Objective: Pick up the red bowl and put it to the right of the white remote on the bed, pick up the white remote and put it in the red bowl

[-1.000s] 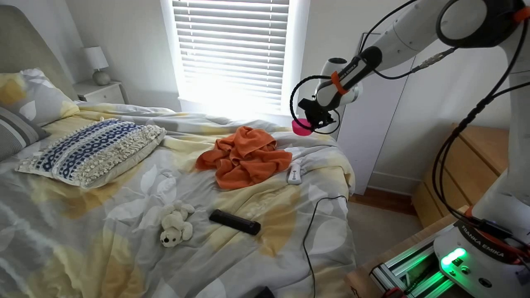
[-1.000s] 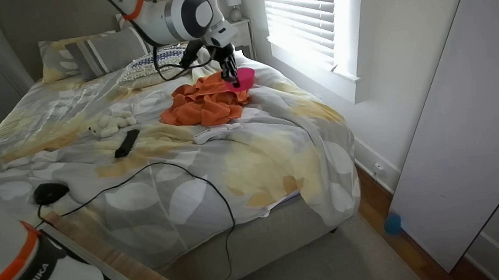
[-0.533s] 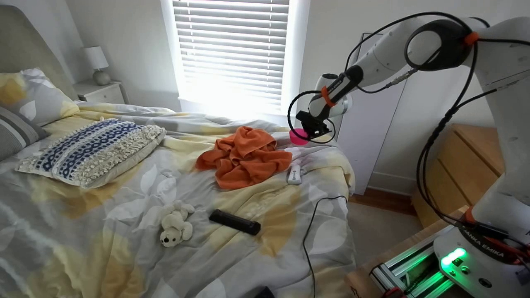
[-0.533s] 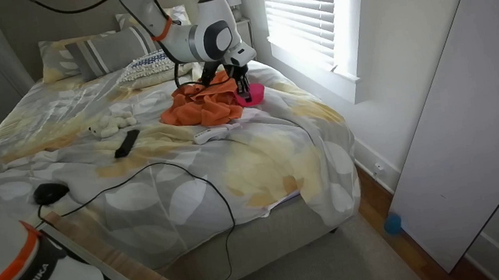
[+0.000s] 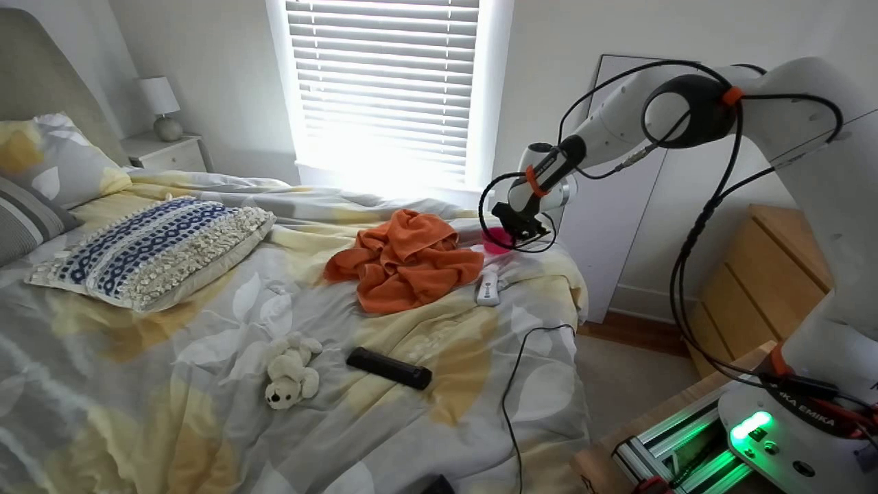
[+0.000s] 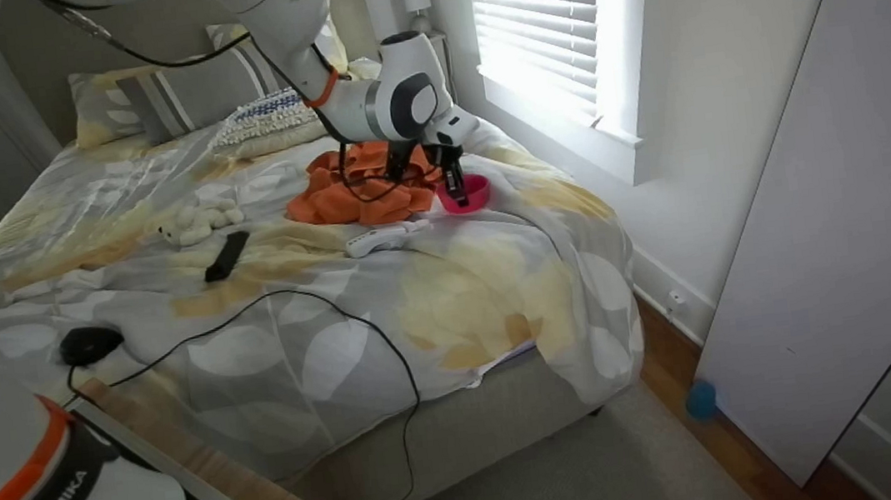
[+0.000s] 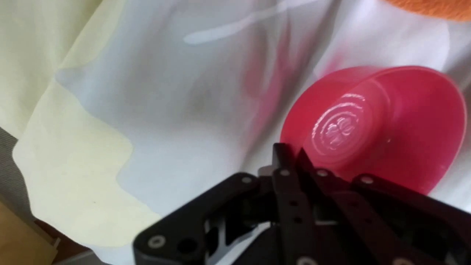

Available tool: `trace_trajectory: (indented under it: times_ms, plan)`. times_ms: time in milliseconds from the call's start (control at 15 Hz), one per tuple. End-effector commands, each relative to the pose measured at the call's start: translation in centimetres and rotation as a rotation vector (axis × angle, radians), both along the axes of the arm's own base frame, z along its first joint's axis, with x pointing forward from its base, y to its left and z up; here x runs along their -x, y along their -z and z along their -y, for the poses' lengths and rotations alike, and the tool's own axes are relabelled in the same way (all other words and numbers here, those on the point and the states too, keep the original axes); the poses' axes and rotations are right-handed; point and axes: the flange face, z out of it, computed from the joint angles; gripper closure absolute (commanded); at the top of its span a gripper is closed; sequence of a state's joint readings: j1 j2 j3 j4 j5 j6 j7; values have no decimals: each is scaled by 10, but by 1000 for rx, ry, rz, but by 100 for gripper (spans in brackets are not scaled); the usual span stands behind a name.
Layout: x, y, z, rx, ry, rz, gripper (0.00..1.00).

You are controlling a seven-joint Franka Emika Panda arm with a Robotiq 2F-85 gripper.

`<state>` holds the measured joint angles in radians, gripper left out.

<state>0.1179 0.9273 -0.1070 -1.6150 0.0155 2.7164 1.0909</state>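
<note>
Pickup seemingly done | gripper (image 7: 291, 150), fingers (image 7: 282, 162) closed, is clamping red bowl (image 7: 371, 121) | bowl is resting or hovering (unclear) right of and beyond white remote (image 6: 371, 242) in an exterior view | likely pending: release, remote into bowl

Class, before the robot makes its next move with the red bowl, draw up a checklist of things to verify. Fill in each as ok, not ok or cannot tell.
1. The red bowl is held at its wall by the gripper: ok.
2. Bowl empty: ok, as far as the wrist view shows.
3. Bowl to the right of the white remote: ok, as seen in an exterior view.
4. Bowl's base resting on the bed: cannot tell.
5. Remote's button face uncovered by the orange cloth: ok.
6. Gripper free to take the remote: not ok, closed on the bowl.
</note>
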Motion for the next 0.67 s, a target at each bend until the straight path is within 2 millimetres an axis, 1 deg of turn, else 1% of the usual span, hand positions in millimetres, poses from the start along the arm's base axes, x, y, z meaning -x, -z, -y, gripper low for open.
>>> trace_trajectory:
  times_ms: [0, 67, 133, 200, 267, 333, 400, 533, 600]
  plan:
    - [-8, -6, -1, -30, -21, -6, 64]
    - [-6, -15, -5, -54, -35, -15, 57]
    - [-3, -31, -10, -62, -63, -20, 48]
    - [1, -43, -15, -67, -87, -26, 42]
    - [6, -56, -24, -97, -124, -41, 33]
    - [14, -66, -35, -136, -159, -73, 26]
    - [20, -72, -45, -164, -194, -98, 19]
    - [39, -78, -65, -213, -261, -163, 4]
    - [49, -78, -73, -242, -285, -205, 0]
